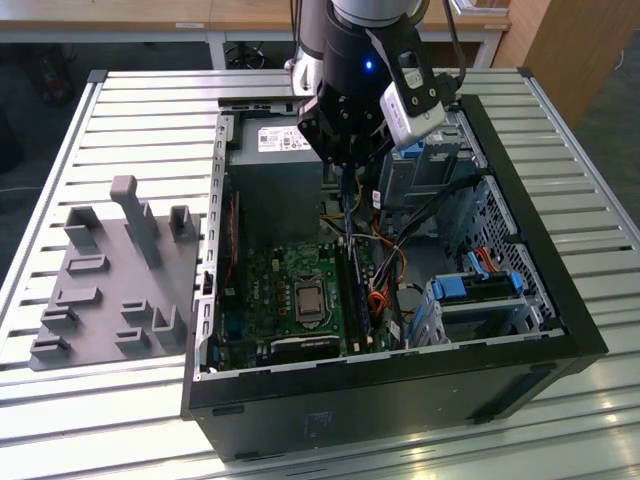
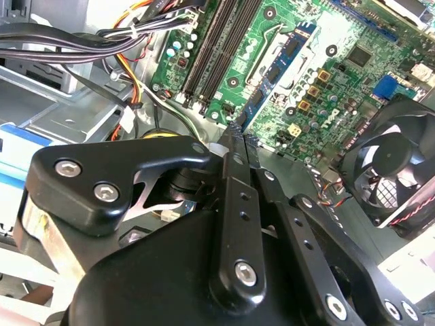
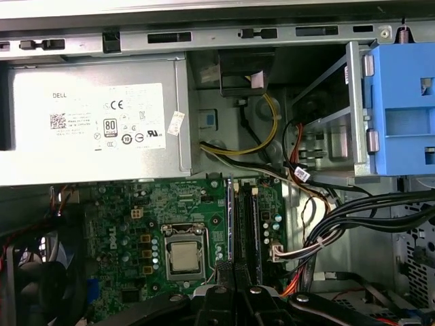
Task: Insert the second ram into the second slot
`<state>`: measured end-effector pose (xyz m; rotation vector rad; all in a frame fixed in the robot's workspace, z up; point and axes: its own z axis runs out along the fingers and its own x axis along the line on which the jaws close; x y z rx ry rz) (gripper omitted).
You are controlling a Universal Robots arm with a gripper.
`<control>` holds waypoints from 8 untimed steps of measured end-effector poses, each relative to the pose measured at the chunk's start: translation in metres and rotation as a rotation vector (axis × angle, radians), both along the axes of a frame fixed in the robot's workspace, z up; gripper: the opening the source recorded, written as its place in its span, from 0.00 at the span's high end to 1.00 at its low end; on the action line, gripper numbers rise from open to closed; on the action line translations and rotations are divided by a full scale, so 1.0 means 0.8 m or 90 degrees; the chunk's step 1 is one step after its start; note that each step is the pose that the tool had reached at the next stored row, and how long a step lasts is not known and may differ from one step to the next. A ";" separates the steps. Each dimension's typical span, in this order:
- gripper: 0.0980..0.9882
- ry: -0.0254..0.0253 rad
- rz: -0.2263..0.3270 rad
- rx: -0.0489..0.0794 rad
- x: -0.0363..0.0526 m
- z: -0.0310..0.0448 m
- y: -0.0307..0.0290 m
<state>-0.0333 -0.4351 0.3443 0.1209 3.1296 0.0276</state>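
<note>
Open computer case [image 1: 400, 410] with motherboard [image 1: 265, 290] inside, second ram [image 2: 280, 68] pinched in the fingers [image 2: 234, 197] above it

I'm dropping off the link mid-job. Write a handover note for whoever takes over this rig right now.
Gripper: shut on the second ram, held by one end, its length sticking out beyond the gripper.
Where: over the motherboard in the open computer case, close to the memory slots, not seated in any.
Done: ram is in the grasp and over the board.
Left: seating it in the second of those slots.
</note>
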 end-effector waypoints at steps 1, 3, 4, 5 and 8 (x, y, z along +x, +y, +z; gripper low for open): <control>0.97 0.0000 0.000 0.000 0.000 -0.0004 0.0000; 0.97 0.0000 0.000 0.000 0.000 -0.0011 -0.0002; 0.97 0.0000 0.000 0.000 0.000 -0.0015 -0.0002; 0.97 0.0000 0.000 0.000 0.000 -0.0021 -0.0004; 0.97 0.0000 0.000 0.000 0.000 -0.0043 -0.0012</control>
